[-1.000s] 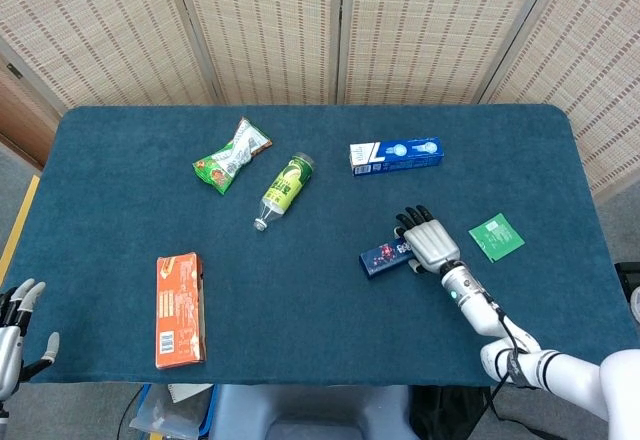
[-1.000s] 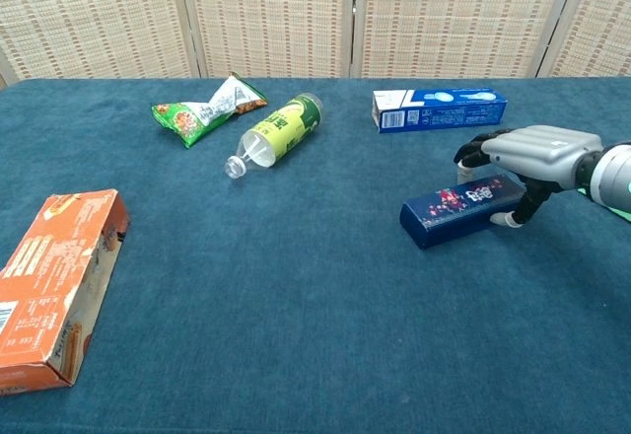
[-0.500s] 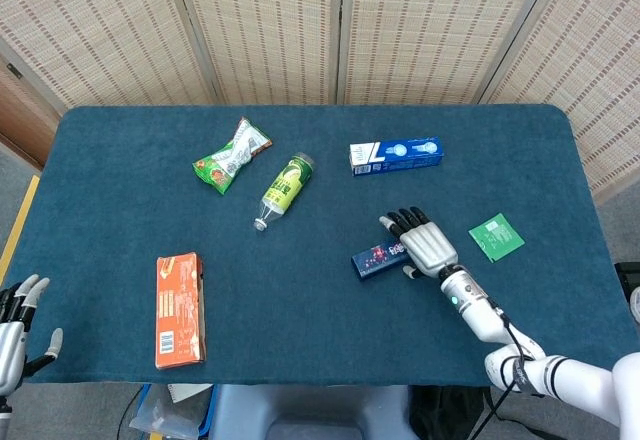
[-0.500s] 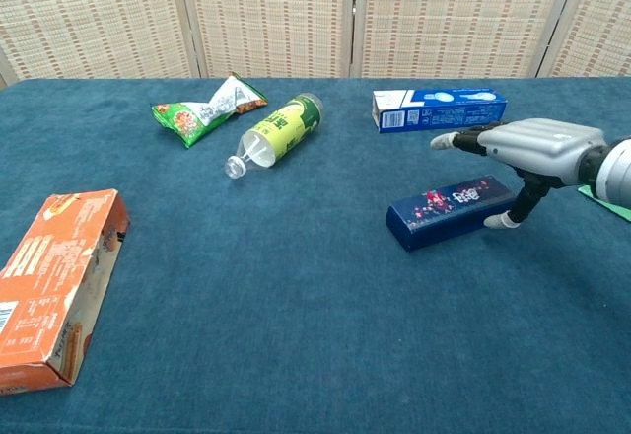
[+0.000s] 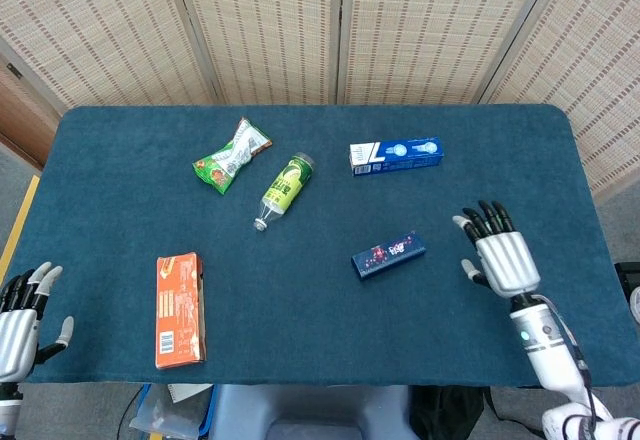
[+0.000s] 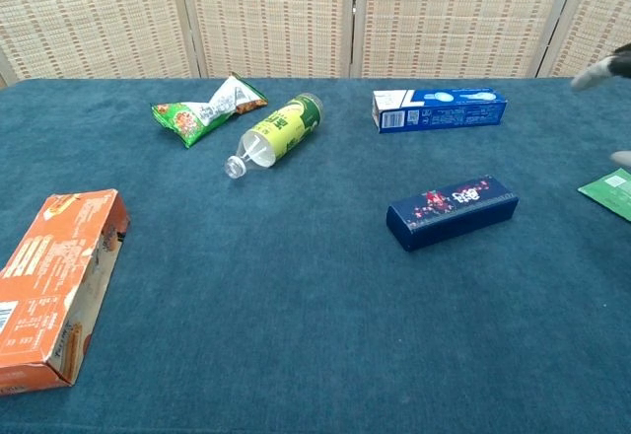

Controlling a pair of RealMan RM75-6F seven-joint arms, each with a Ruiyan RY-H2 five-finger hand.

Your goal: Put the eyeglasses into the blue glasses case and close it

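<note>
A dark blue oblong box with a red floral print (image 5: 388,254) (image 6: 452,211) lies shut on the blue tablecloth, right of centre. Neither view shows any eyeglasses. My right hand (image 5: 498,256) hovers to the right of the box, apart from it, with its fingers spread and nothing in it. In the chest view only its fingertips (image 6: 601,71) show, at the right edge. My left hand (image 5: 22,315) sits off the table's front left corner, fingers apart and holding nothing.
An orange carton (image 5: 180,309) (image 6: 49,281) lies at the front left. A green snack bag (image 5: 231,155), a green bottle on its side (image 5: 283,191) and a blue toothpaste box (image 5: 395,155) lie toward the back. A green sachet (image 6: 609,193) lies at the right edge.
My right hand let go of the dark blue box, having nudged it slightly left, then drew away to the right. My left hand rose a little.
</note>
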